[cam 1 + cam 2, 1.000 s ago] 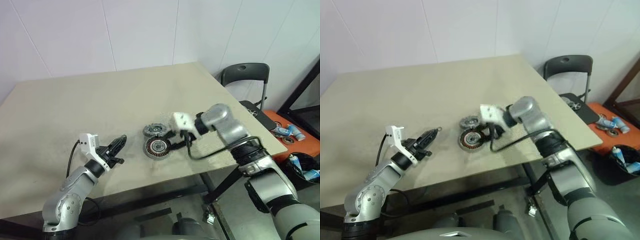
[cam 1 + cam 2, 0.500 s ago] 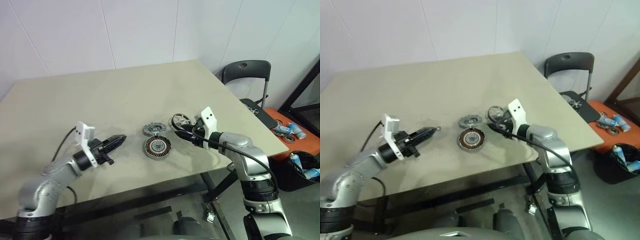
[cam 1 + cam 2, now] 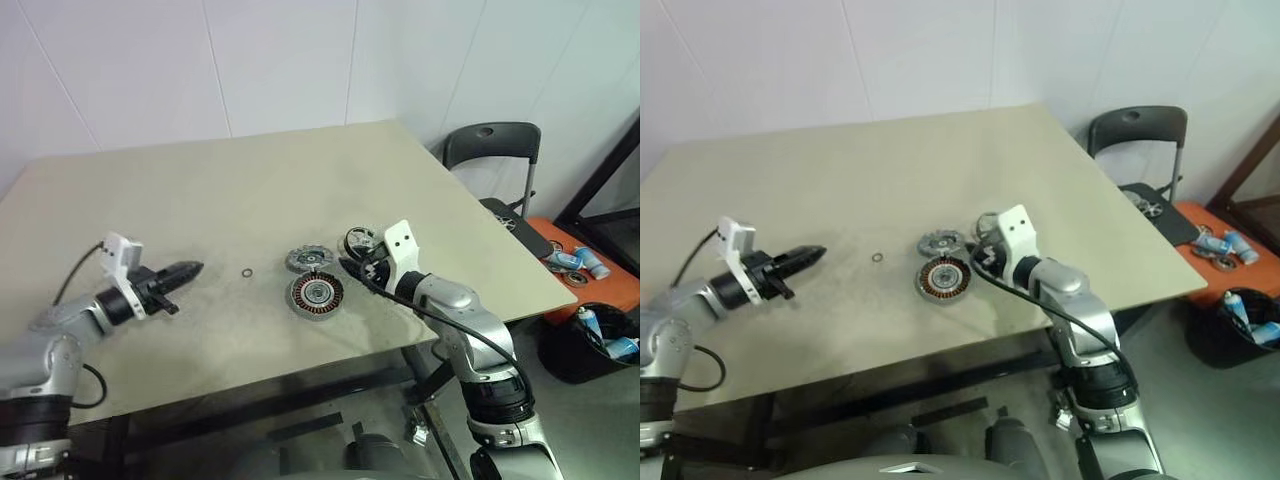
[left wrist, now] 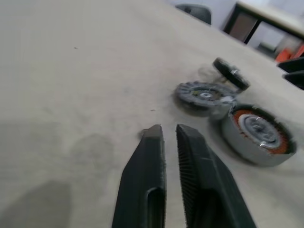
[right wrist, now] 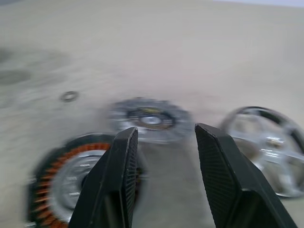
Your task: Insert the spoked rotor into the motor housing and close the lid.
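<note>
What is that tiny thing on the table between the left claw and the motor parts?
A small dark ring, lying alone on the table, seen in the eye views.

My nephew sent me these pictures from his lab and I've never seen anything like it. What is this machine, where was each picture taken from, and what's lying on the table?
It is a two-armed humanoid robot. Two pictures look down from its head; two come from cameras on its wrists, looking along each pincer's black fingers. On the beige table lie a shiny silver spoked wheel, a dull grey notched metal disc, a round part ringed with coppery windings and a tiny dark ring. The right pincer is open beside the wheel. The left pincer, its fingers slightly apart, is off to the side. Neither holds anything.
</note>
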